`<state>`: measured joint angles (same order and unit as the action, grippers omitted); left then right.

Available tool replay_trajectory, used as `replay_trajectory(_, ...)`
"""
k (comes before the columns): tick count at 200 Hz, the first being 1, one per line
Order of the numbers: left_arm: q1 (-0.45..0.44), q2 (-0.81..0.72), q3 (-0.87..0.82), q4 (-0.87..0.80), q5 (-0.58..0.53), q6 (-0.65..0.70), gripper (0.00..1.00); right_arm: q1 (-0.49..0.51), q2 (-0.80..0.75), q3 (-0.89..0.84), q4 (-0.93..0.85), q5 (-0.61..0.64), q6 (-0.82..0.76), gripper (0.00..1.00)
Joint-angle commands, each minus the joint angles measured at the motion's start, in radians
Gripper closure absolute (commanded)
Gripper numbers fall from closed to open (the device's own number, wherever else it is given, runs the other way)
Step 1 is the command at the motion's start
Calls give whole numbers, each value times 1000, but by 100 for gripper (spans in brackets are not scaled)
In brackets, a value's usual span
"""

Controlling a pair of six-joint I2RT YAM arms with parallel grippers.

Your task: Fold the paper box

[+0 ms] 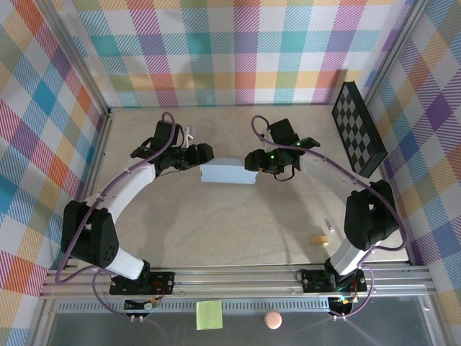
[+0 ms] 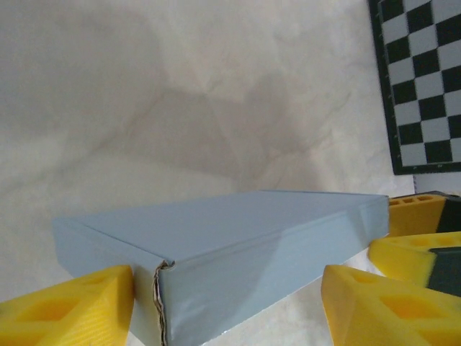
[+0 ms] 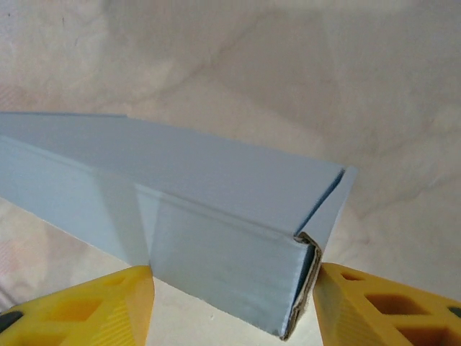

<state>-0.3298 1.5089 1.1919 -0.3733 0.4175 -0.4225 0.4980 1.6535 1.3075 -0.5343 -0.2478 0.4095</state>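
Paper box [image 1: 229,171], pale grey-blue and folded shut into a flat slab, is held above the wooden table [image 1: 216,231] at mid-width and a little toward the far wall. Its long side runs left to right between the two arms.

The left gripper [image 1: 207,161] meets the left end. In the left wrist view the box [image 2: 238,231] reaches away from the camera, and a raw cardboard edge shows at its near corner. The gripper [image 2: 229,288] straddles that end with its jaws apart. One yellow finger [image 2: 72,306] sits close against the end face. The other finger [image 2: 389,303] stands off the long side, with bare table showing between them.

The right gripper [image 1: 252,163] meets the right end. In the right wrist view the box [image 3: 216,194] runs in from the left, with its open corner seam nearest the camera. The gripper [image 3: 234,288] has a yellow finger on each side of that end. One fingertip [image 3: 140,277] is right at the lower edge of the long side. The other finger [image 3: 389,303] is just beside the corner. Whether these jaws clamp the cardboard or only bracket it cannot be told.

A black checkerboard panel [image 1: 358,130] leans at the right wall, well apart from the box. It also shows beyond the box in the left wrist view [image 2: 421,79]. A yellow-green sticky note [image 1: 209,314] and a small pink ball [image 1: 273,320] lie in front of the arm bases.
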Motion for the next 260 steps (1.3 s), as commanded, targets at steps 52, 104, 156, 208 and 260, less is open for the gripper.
replay_trajectory(52,-21,88,-6,139,5,168,32,86,26,-67,326,110,-243,38)
replay_trajectory(104,-63,5,-167,154,29,156,32,138,-16,-167,274,73,-129,36)
replay_trajectory(156,-83,-65,-296,114,-4,127,31,159,-68,-291,267,53,-9,34)
replay_trajectory(208,-83,-13,-351,32,-97,117,32,159,-6,-298,218,108,32,35)
replay_trajectory(260,-47,-14,-307,-52,-168,142,32,125,28,-215,61,193,26,37)
